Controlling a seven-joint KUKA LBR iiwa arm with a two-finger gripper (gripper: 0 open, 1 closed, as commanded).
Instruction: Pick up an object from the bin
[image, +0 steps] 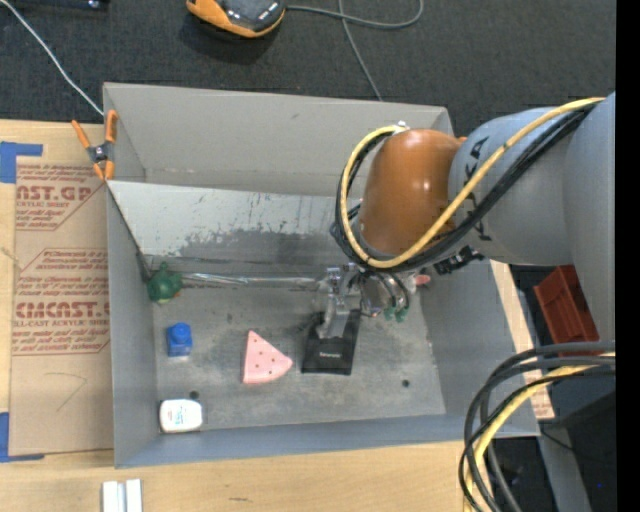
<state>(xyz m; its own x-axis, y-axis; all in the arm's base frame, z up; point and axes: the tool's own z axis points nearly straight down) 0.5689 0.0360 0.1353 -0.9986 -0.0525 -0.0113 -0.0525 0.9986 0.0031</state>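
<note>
My gripper (337, 303) hangs low in the middle of the bin, under the arm's orange cover. Directly below and in front of it a black, flat, boxy object (330, 355) lies on the floor, its upper end reaching up to the gripper. Whether the gripper touches it I cannot tell. A pink wedge with dark dots (264, 360) lies just left of the black object. A small green piece (399, 313) shows right beside the gripper.
A green ball (161, 287) rests against the left wall. A small blue block (179, 339) lies below it, and a white rounded tag-like object (180, 414) sits in the front left corner. The arm covers the bin's right part.
</note>
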